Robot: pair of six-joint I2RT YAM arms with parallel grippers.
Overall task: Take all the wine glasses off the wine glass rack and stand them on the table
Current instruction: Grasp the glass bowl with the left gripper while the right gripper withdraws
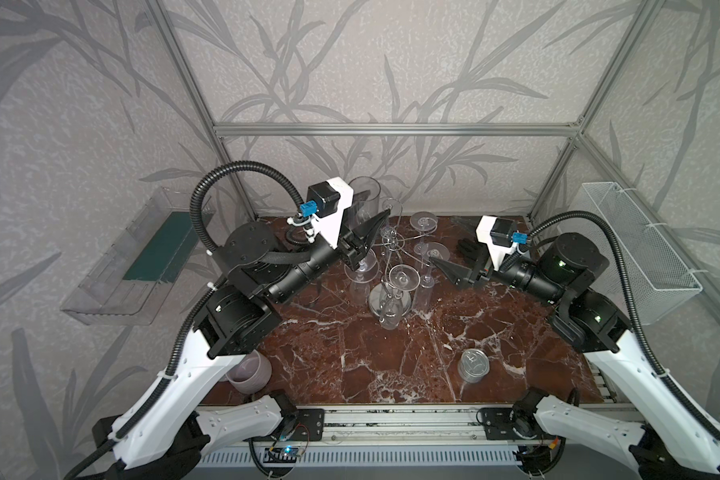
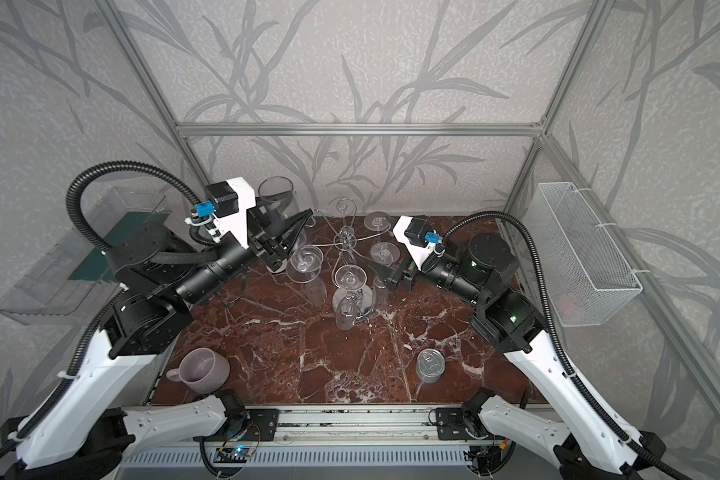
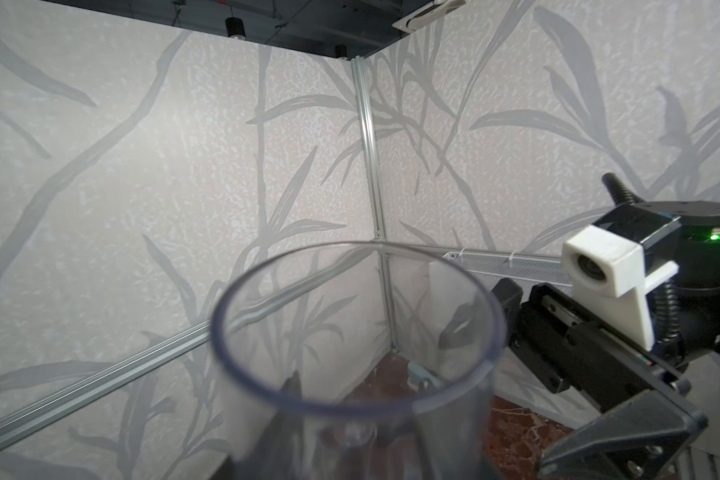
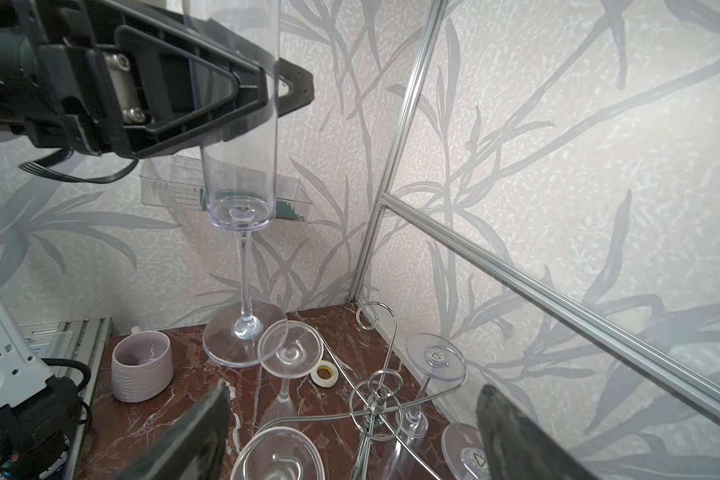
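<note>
Your left gripper (image 1: 362,237) is pinching the wine glass (image 1: 364,199) around its tall straight bowl, glass upright, rim up, foot down. It sits at about 10 o'clock from the stem of the wine glass rack (image 1: 391,249) and is clear of the rack's curled arms. In the right wrist view its foot is high over the marble table (image 1: 350,365), not touching it. In the left wrist view the open rim fills the frame close to the lens. Your right gripper (image 1: 445,252) is at 3 o'clock from the rack, jaws spread wide, nothing between them, tips pointing at the rack but apart from it. The rack stands upright at table centre on its round base. Other clear glasses hang from it upside down, feet up: one at 12 o'clock, two around 2 o'clock, one at 6 o'clock. Tin can (image 1: 473,365) is at 5 o'clock, well apart from the rack. The lilac mug (image 2: 202,370) is at 7 o'clock by the front edge. A tape roll (image 4: 325,372) lies flat on the marble near the rack.
</note>
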